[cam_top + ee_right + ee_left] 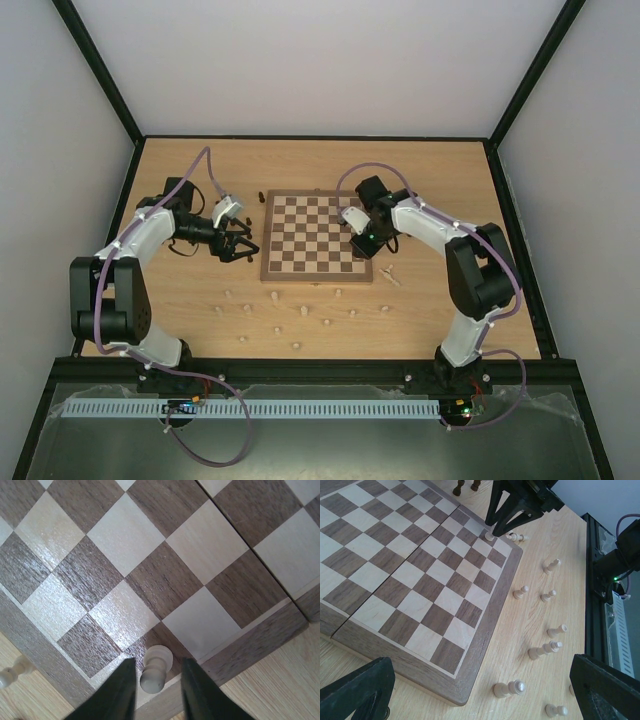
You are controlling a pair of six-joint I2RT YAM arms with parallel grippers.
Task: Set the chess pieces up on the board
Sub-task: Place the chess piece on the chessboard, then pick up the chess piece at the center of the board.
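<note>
Setup barely begun: one pale piece on the square next to a corner square.
Top view: the board (315, 236) looks bare, with pale chess pieces (275, 298) scattered at its 6 o'clock and the left gripper (237, 246) at 9 o'clock. Left wrist: jaws spread wide, empty. Right wrist: the right gripper (158, 662) straddles the pale piece (152, 677); whether it grips cannot be told.

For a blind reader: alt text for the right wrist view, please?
A pale chess piece stands on the square next to a corner square of the board, between the right gripper's black fingers, with small gaps either side. Another pale piece lies on the tabletop beyond the rim.
</note>
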